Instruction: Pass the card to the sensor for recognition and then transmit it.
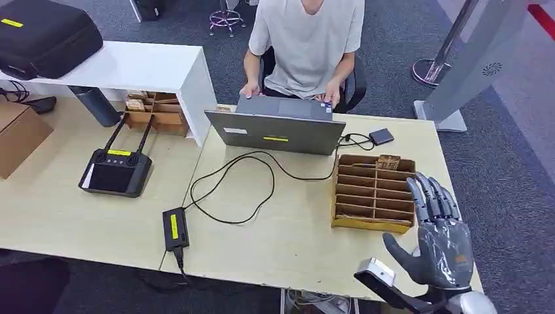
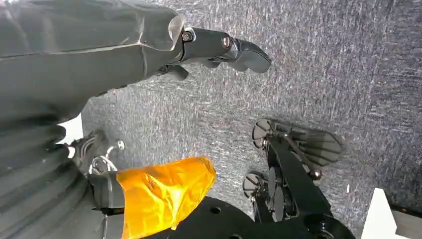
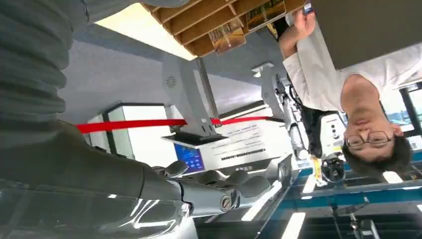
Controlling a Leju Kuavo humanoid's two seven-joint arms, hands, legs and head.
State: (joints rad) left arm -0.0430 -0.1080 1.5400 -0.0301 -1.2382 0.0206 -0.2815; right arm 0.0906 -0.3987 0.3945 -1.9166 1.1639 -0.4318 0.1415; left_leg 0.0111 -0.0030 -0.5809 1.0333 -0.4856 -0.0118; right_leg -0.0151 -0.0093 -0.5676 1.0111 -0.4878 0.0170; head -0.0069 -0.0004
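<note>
A brown card (image 1: 388, 161) stands in the far right slot of a cardboard divider box (image 1: 373, 193) on the table. Beyond the box lies a small dark sensor (image 1: 381, 136), cabled to the laptop (image 1: 278, 125). My right hand (image 1: 440, 229) hovers at the table's right front corner, just right of the box. Its fingers are straight and spread, and it holds nothing. The right wrist view shows its thumb (image 3: 224, 194) and the box (image 3: 199, 20) ahead of it. My left hand (image 2: 219, 47) hangs over grey carpet, holding nothing.
A person sits behind the laptop with both hands at its far edge. A black power brick (image 1: 175, 227) and looped cable (image 1: 235, 190) lie mid-table. A black controller (image 1: 115, 171) sits on the left, and a white shelf (image 1: 131, 65) with a black case is behind it.
</note>
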